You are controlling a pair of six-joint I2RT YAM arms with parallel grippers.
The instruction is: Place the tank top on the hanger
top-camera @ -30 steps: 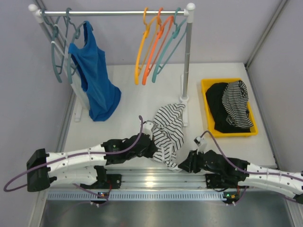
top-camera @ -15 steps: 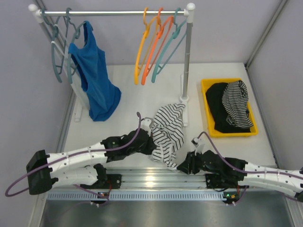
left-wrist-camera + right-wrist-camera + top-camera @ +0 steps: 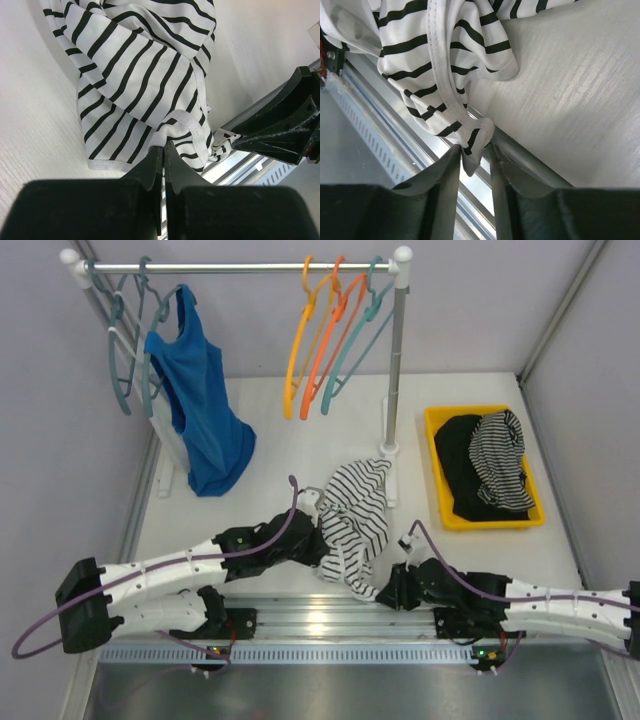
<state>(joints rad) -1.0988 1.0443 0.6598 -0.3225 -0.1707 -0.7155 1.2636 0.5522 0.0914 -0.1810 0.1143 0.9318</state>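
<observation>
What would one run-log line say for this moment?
left gripper: shut on striped tank top hem | right gripper: closing on its near-edge tip | amber hanger: on rack, untouched

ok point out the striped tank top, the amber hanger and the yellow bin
striped tank top (image 3: 358, 510): top view, middle of the crumpled fabric
amber hanger (image 3: 291, 365): top view, its left shoulder
yellow bin (image 3: 445, 413): top view, bare far corner

White table (image 3: 290, 455) seen from above, with the rack post (image 3: 393, 370) standing on it as landmark. The tank top (image 3: 358, 515) lies crumpled just in front of the post's foot, reaching the table's near edge. The yellow tray (image 3: 433, 455) sits to the post's right.
</observation>
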